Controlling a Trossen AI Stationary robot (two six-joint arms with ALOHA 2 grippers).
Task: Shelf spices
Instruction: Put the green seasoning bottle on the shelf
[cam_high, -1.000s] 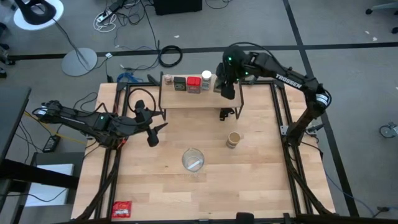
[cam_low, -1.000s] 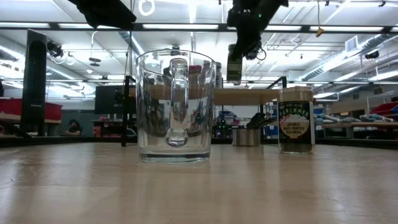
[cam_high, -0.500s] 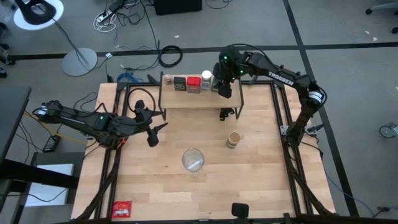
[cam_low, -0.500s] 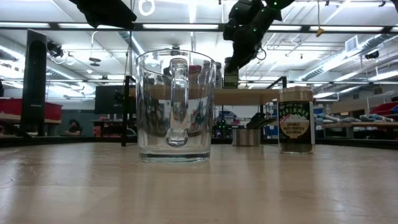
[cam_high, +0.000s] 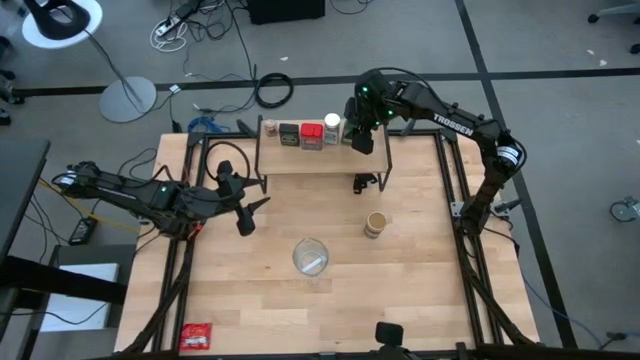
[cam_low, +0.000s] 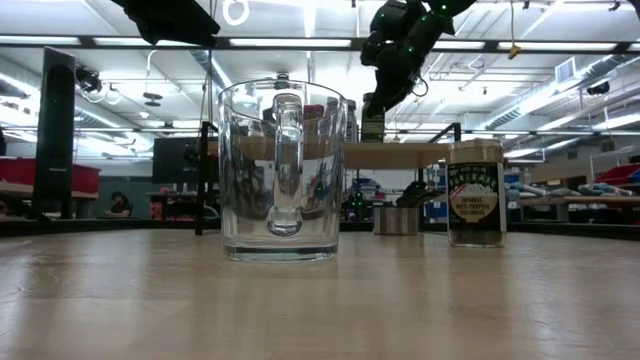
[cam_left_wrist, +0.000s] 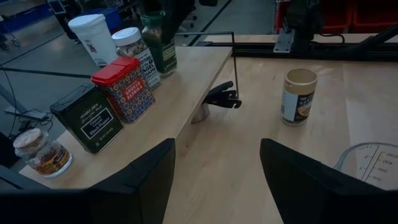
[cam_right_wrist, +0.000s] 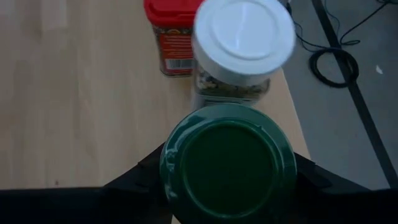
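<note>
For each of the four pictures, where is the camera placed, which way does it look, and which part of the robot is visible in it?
High: above, looking down on the shelf; both arms show.
Low: at tabletop height, facing the glass mug; the right gripper comes from above.
Left wrist: looks past its own fingers at the shelf's row of spices.
Right wrist: looks down on the green-lidded jar in its fingers.
Shared: the tan-lidded jar appears in the high and left wrist views.
</note>
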